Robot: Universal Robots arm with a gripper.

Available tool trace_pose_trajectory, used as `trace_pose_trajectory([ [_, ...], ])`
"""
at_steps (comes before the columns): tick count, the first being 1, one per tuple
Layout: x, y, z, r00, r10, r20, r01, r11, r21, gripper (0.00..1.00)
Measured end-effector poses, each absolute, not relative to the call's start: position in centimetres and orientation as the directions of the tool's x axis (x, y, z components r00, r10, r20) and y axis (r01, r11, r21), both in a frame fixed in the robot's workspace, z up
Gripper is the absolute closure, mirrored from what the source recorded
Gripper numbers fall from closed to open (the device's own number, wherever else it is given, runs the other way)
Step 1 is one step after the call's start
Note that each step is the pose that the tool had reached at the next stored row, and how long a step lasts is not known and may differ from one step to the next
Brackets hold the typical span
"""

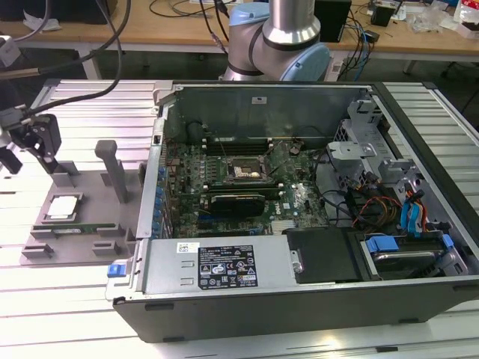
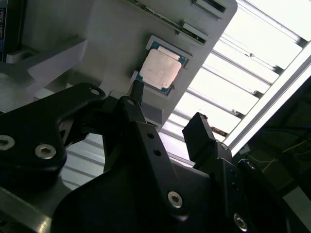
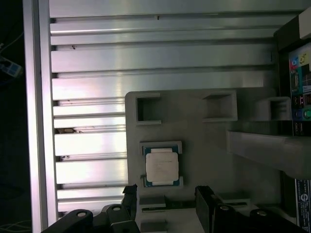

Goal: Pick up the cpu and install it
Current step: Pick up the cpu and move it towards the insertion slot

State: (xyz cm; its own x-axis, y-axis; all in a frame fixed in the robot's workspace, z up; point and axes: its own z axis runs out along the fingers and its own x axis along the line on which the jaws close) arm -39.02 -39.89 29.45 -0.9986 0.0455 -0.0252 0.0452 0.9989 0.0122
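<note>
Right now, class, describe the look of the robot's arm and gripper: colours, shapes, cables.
The arm is a silver-grey tube with pale blue joint caps. The gripper is matt black, its two angular linked fingers dotted with silver screw heads. Black cables loop towards it in the exterior view.

In the exterior view the silver-and-pale-blue robot arm (image 1: pixel 278 37) stands at the back, its column rising out of frame. Over to the first wrist view: the black two-fingered gripper (image 3: pixel 166 194) points downward, jaws about half open, both black fingers (image 3: pixel 204 206) straight and free.
</note>
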Motion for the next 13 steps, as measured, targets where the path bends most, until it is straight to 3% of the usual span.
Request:
trace_pose_trajectory([
  [13,-39.02,-39.89,28.73,-0.999,0.046,-0.025,0.045,0.999,0.012,0.4],
])
